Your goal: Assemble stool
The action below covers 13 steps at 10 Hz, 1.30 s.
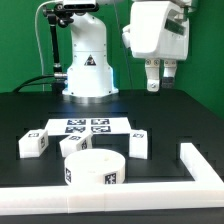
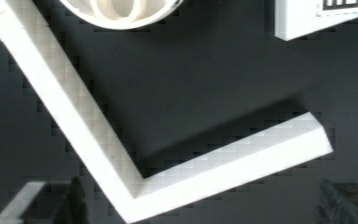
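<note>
The tool (image 1: 160, 84) is seen in the upper right of the exterior view, hanging well above the black tabletop (image 1: 170, 125). Its two fingers (image 1: 152, 80) are spread wide apart, and nothing is held between them. In the wrist view the tool (image 2: 194, 205) is shown only as two dim, blurred fingers (image 2: 37, 200) at opposite corners, with part of the white border wall between them.

The stool lies in loose parts on the tabletop. The round seat (image 1: 95, 170) is placed flat in the lower middle of the exterior view, with square tags on its side. It sits close against the long run of the white border wall (image 1: 205, 170); whether the two touch cannot be told.

Three block legs are set behind the seat:
- The first leg (image 1: 35, 143) lies toward the exterior view's left.
- The second leg (image 1: 73, 146) lies just behind the seat.
- The third leg (image 1: 138, 143) lies toward the exterior view's right.

All three are apart from the tool. The marker board (image 1: 85, 127) lies flat behind the legs, in front of the arm's white base (image 1: 88, 65).

In the wrist view the border wall (image 2: 87, 130) is shown as an L with its corner under the camera. Part of the seat (image 2: 123, 10) is cut off by the frame edge, beside the wall's long arm.
</note>
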{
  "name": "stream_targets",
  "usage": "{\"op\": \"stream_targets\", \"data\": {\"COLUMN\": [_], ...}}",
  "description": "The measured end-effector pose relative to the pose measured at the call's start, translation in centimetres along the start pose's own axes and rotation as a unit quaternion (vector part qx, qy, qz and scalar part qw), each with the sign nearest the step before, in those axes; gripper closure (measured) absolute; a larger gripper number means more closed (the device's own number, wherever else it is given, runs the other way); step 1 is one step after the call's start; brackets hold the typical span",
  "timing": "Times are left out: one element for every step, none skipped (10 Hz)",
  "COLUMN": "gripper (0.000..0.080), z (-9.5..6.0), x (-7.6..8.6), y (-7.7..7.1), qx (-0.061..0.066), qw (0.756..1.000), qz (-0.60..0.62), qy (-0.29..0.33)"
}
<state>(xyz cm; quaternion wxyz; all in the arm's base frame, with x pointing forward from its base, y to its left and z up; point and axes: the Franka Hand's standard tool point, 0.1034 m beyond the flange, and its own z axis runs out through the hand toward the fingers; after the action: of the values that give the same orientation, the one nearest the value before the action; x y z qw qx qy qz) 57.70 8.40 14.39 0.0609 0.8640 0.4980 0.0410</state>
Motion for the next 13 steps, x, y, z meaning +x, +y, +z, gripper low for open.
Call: {"op": "stream_targets", "data": {"gripper": [0.0150, 0.0150, 0.0150, 0.0150, 0.0150, 0.0150, 0.0150, 0.0150, 0.0150, 0.0150, 0.0150, 0.0150, 0.0150], "z": [0.0, 0.0, 0.0, 0.0, 0.3, 1.1, 1.7, 2.7, 4.3, 5.0, 4.9, 4.9, 4.9], "x": [0.0, 0.0, 0.0, 0.0, -0.4, -2.4, -4.0, -5.1, -6.9, -7.7, -7.4, -7.4, -7.5], "y": [0.0, 0.0, 0.0, 0.0, 0.1, 1.1, 1.9, 2.6, 3.4, 4.0, 3.8, 3.8, 3.8], "qx": [0.000, 0.000, 0.000, 0.001, 0.002, 0.004, 0.006, 0.005, 0.009, 0.013, 0.012, 0.013, 0.013], "qw": [1.000, 1.000, 1.000, 1.000, 1.000, 0.999, 1.000, 0.998, 0.998, 0.998, 0.998, 0.998, 0.998], "qz": [0.000, 0.000, 0.000, 0.001, -0.014, -0.038, -0.030, -0.055, -0.065, -0.061, -0.062, -0.063, -0.062], "qy": [0.000, 0.000, 0.000, 0.000, -0.001, -0.004, -0.008, -0.004, -0.003, -0.006, -0.005, -0.005, -0.006]}}
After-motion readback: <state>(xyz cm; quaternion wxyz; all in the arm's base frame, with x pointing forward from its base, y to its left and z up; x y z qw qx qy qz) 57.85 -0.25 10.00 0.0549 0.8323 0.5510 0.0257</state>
